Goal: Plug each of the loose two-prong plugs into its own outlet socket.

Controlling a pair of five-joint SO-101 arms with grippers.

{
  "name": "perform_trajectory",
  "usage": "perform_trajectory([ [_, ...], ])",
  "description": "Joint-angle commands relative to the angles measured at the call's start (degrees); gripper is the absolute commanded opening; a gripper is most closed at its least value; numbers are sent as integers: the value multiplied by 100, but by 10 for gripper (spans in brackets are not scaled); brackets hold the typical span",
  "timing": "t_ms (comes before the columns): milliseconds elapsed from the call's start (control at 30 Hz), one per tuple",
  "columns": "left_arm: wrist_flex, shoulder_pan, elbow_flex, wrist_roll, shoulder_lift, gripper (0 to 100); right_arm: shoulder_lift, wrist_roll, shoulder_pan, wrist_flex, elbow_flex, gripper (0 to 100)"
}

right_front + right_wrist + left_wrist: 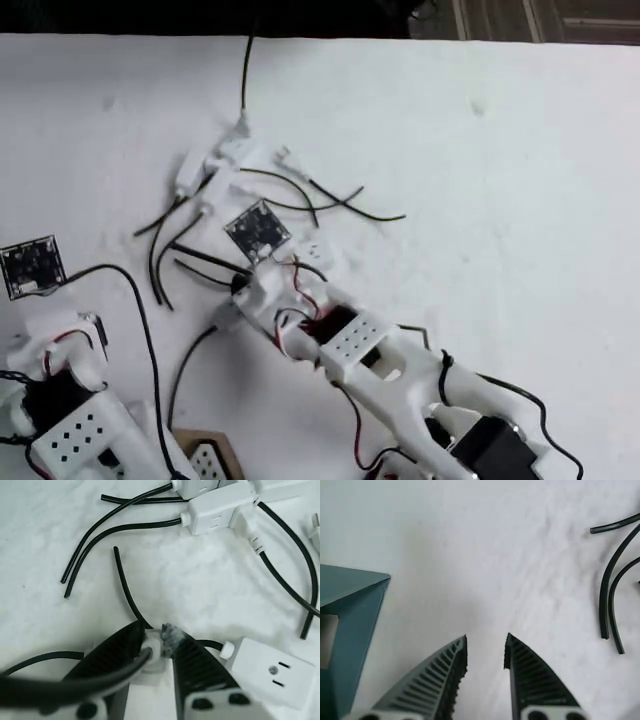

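Observation:
My right gripper [160, 634] is shut on a small white two-prong plug [156, 650] with a black cord, held low over the white table. A white outlet socket [272, 672] lies right beside it, its slots facing up. In the high view this gripper [247, 285] is at the table's middle, with the socket [315, 250] just to its right. Farther off lie three more white outlet blocks [215, 512] [190, 175] with black cords, and a loose white plug [285, 156]. My left gripper [486, 645] stands open over bare table, holding nothing.
Loose black cord ends [610, 590] lie beside the left gripper, and a dark flat panel [350, 625] stands at its other side. Square marker boards [32, 265] [258, 230] sit by the arms. A black cable [246, 70] runs to the far edge. A cardboard piece [205, 455] lies at the front.

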Motion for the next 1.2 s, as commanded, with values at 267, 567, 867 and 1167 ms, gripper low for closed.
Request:
perform_trajectory([
  [267,-132,-40,-18,-44,-40,143,-31,-35,75,-84,149,16],
  [567,-141,-40,-9,-44,-40,143,-84,-44,40,180,220,16],
  [867,-141,-40,-9,-44,-40,143,-22,-44,-57,488,211,16],
  [1167,-141,-40,-9,-44,-40,143,224,9,-224,1007,53,16],
])
